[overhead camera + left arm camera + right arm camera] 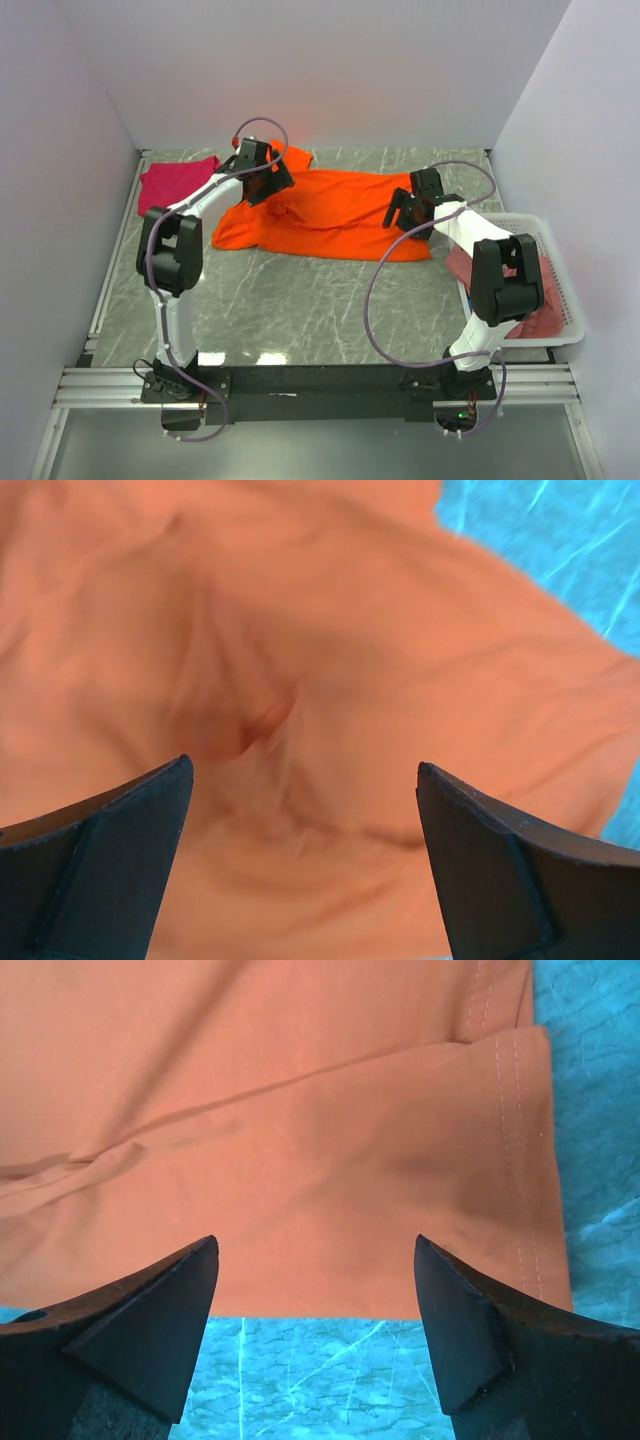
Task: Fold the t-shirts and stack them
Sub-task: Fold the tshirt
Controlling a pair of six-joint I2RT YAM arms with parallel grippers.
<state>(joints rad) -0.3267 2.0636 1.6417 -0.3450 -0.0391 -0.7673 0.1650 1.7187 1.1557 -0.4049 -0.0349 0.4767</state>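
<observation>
A bright orange t-shirt lies spread across the back middle of the table, rumpled at its left end. My left gripper hovers over that rumpled end, open; in the left wrist view its fingers straddle wrinkled orange cloth with nothing between them. My right gripper is open over the shirt's right end, with the stitched hem and near edge just ahead of the fingertips. A magenta-pink t-shirt lies at the back left. A dusty rose-pink shirt sits in the basket.
A white lattice basket stands at the right edge of the table, beside the right arm. Grey marble tabletop shows in front of the orange shirt. White walls close in the back and both sides.
</observation>
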